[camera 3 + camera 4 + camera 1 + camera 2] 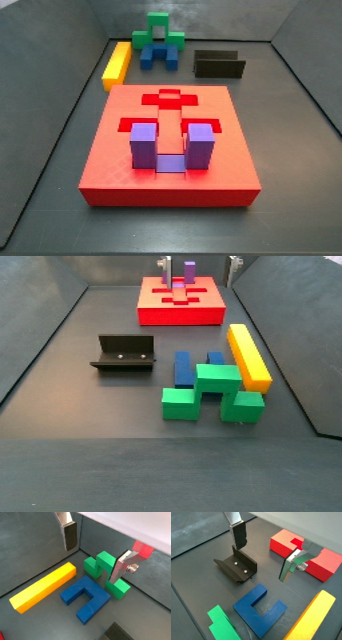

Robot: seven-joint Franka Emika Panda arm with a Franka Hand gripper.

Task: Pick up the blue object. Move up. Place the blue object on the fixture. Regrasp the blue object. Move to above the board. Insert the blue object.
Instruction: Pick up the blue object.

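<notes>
On the floor between the fixture point(123, 353) and the yellow bar point(249, 355) lies the blue block point(185, 368), flat on its side and untouched, so I judge the task has not really begun: no pick, no lift, no rest on the fixture, no regrasp, no insertion. My gripper point(262, 551) hangs above it with nothing between the fingers point(240, 534); they are spread wide and I see nothing held in the gap in either wrist view. In a wrist view the blue block point(85, 597) sits just beside the yellow bar point(44, 587) on one side and touches or nearly touches the green blocks point(105, 573) on the other; I cannot tell which. In a side view a green block point(219, 378) overlaps its near end, so part of it is hidden from there. The fixture point(236, 565) stands empty, well apart from the blue block point(260, 609) and clear for the handover step. Far off, the board point(168, 146) already carries a purple block point(164, 146) standing in one cut-out, while the other cut-outs behind it look open. Everything is left to do, and my first concern is the tight company around the blue block: closing on it with the green pieces so near could nudge them or tilt the grasp.
</notes>
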